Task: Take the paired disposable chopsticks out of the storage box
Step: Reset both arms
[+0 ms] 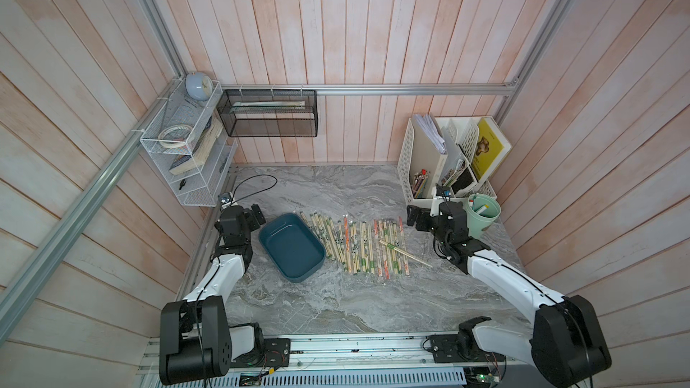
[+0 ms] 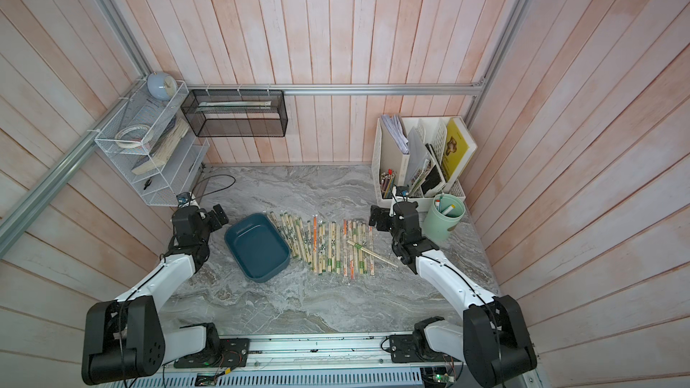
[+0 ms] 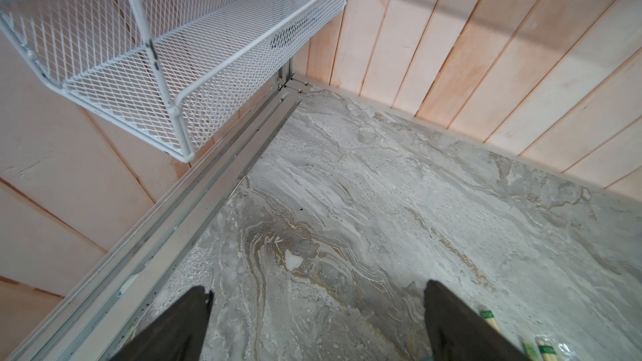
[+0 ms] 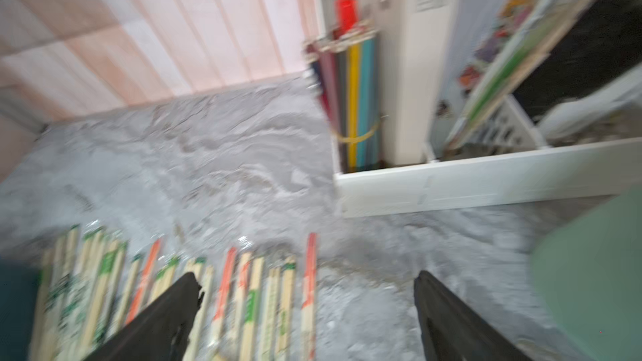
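Surface: a grey marble-patterned tabletop (image 1: 336, 304), veined in white and tan, carries the storage box (image 1: 292, 246) (image 2: 257, 247), a dark teal tray set at an angle.
Chopsticks: the paired disposable chopsticks (image 1: 358, 246) (image 2: 328, 246) lie on the marble, outside the box. The ragged row starts just beside the box's long side and runs away from it toward the right arm. The sleeves show green, black and red print.
Stray pair: one crossed pair (image 1: 405, 253) rests slantwise over the end of the row farthest from the box.
Left gripper: the left gripper (image 1: 258, 214) (image 3: 316, 289) has its jaws spread wide with nothing between them. It is near the box's far corner, over bare marble.
Right gripper: the right gripper (image 1: 413, 216) (image 4: 309, 283) also has its jaws wide apart and holds nothing. It sits beyond the row from the box, and its wrist view is blurred.
Room: pale pink plank walls (image 1: 336, 31) close in on three sides, with an aluminium rail (image 1: 392, 89) along the back.
Fittings: a white wire shelf (image 1: 179, 151) and a black mesh basket (image 1: 267, 113) hang on the walls behind the box. A white file organiser (image 1: 422, 158) and a mint-green cup (image 1: 481, 214) stand well apart from it, past the chopsticks.
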Robot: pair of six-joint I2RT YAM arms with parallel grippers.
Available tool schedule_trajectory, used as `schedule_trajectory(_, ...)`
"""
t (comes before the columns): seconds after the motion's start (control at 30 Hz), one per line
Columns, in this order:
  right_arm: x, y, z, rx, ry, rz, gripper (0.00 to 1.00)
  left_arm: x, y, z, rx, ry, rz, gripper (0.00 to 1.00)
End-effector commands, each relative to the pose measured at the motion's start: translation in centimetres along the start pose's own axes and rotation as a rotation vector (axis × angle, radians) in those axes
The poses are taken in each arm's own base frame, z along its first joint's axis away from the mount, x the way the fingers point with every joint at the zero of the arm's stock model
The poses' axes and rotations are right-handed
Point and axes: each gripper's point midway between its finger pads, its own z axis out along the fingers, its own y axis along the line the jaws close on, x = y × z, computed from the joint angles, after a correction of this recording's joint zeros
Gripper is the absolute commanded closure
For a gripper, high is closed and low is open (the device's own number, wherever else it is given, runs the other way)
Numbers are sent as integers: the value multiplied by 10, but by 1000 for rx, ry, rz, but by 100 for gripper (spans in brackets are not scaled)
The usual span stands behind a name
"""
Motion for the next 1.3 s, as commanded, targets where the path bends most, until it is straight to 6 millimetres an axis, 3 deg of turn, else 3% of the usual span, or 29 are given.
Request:
schedule_trajectory(0.0,-23,-30,4,104,-184,-86,2,-3,-20,0,102,-49,37,0)
schedule_trajectory(0.23,-24,-95,15,296,-257,-169,2,34,-40,-8,176,-165,124,0)
schedule_trajectory(0.37,-24,-122,10,326,-274,-138,2,26,-52,-10,198,-235,170,0)
schedule_trajectory(0.43,2,-130,17,328,-184,-129,2,26,-49,-12,191,-271,170,0)
schedule_trajectory(0.53,13,-112,-1,219,-332,-177,2,32,-48,-25,219,-341,170,0)
schedule_trajectory(0.6,15,-108,-9,192,-407,-189,2,38,-47,-21,221,-356,171,0)
schedule_trajectory(0.7,23,-115,7,168,-289,-155,2,42,-54,-2,236,-254,183,0)
schedule_trajectory(0.83,20,-114,-1,156,-350,-151,2,41,-53,-3,257,-270,173,0)
schedule_trajectory(1.27,21,-113,1,146,-340,-162,2,43,-52,-4,256,-266,175,0)
